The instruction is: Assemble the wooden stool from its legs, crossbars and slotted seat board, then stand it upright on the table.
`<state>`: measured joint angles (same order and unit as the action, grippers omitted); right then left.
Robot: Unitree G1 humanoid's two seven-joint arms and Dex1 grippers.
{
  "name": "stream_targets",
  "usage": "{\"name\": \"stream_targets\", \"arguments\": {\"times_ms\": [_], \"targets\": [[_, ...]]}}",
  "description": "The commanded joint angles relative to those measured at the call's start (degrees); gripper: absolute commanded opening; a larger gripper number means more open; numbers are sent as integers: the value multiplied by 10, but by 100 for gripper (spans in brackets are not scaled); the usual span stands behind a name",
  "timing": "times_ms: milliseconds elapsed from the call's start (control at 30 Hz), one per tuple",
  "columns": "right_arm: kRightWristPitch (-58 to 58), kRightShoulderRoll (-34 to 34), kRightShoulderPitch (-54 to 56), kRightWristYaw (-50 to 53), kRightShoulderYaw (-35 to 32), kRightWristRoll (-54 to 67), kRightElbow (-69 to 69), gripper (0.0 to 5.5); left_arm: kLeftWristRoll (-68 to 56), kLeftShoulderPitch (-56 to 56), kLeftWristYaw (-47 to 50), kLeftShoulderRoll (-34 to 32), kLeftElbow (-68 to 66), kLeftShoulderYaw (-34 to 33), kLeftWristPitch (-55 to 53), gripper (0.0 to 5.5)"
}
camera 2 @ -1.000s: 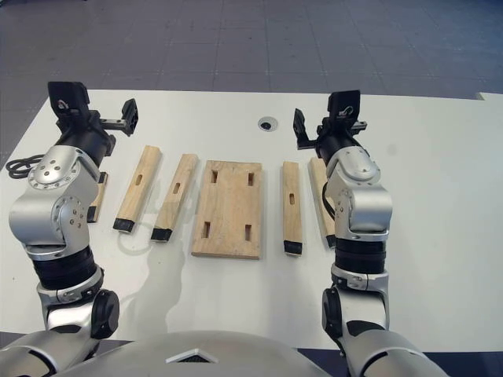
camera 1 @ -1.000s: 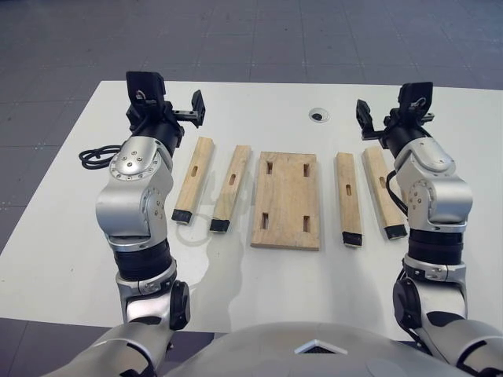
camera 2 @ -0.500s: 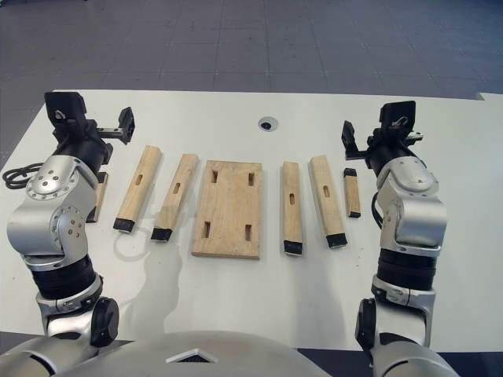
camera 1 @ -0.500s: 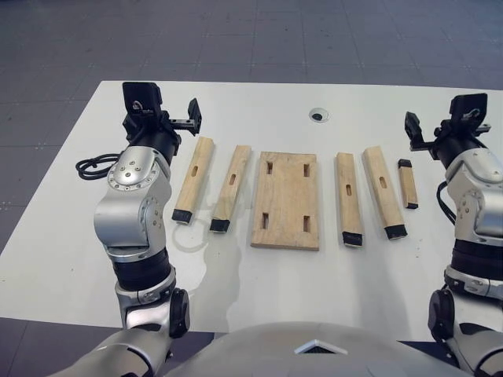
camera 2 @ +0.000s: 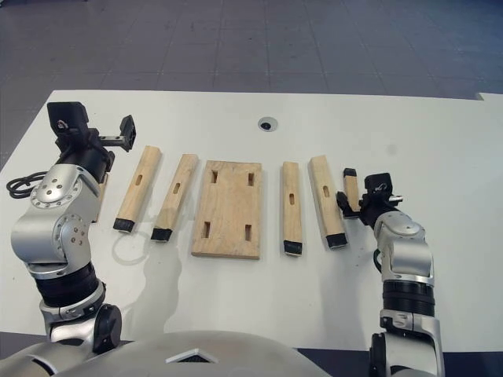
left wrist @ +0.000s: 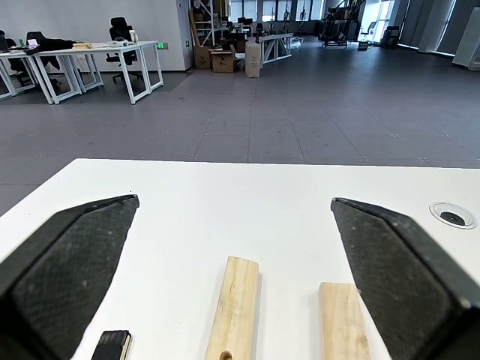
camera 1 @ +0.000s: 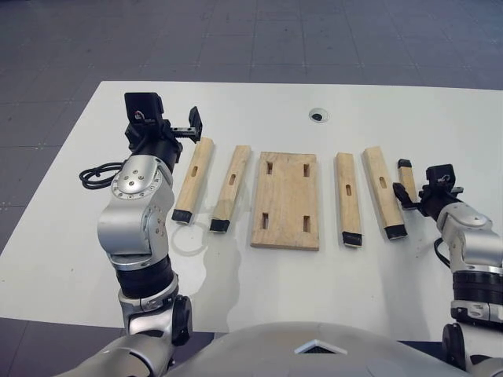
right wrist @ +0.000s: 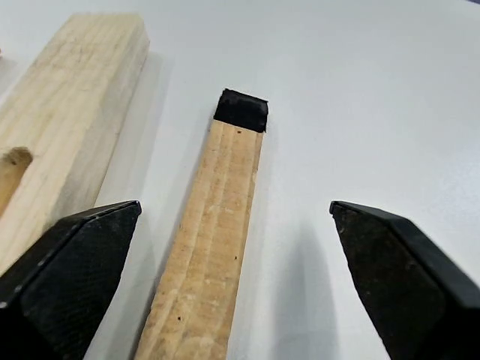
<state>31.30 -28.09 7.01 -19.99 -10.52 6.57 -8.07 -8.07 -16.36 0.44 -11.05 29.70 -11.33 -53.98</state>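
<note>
Counter (camera 1: 259, 283): every part lies flat in the same row as a second ago, and nothing is joined.
Seat board (camera 1: 286, 199): in the middle of the row, slots up, unmoved.
Legs: two left of the board (camera 1: 194, 179), two right of it (camera 1: 383, 191), all where they were.
Right pincer (right wrist: 235, 204): it has swung outward from above the right legs and dropped low over the counter. Its fingers are apart, one on each side of the crossbar, with no contact visible.
Left pincer (left wrist: 235, 199): apart and empty, raised over the far ends of the left legs, barely shifted.
Crossbar (camera 1: 406, 183): flat, just beside the outer right leg, now between the right fingers. A second one (camera 2: 98, 196) lies by the left arm.
Meaning: assembly has not begun. The right crossbar looks like the first pick, and closing on it is likely next.
</note>
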Motion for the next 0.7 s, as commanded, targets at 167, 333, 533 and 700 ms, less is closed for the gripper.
{"name": "stream_targets", "arguments": {"times_ms": [167,333,533,700], "targets": [[2,7,-61,-5,1,-1,-84,467,2,3,5,2,17,1,-13,473],[-21,26,-77,-4,-16,21,-198,467,3,-3,5,3,17,3,-17,473],[-42,24,-90,-31,13,26,-235,402,3,-9,9,11,17,9,-19,473],[-32,12,-89,-49,34,30,-231,329,4,-6,17,26,20,14,-21,473]]}}
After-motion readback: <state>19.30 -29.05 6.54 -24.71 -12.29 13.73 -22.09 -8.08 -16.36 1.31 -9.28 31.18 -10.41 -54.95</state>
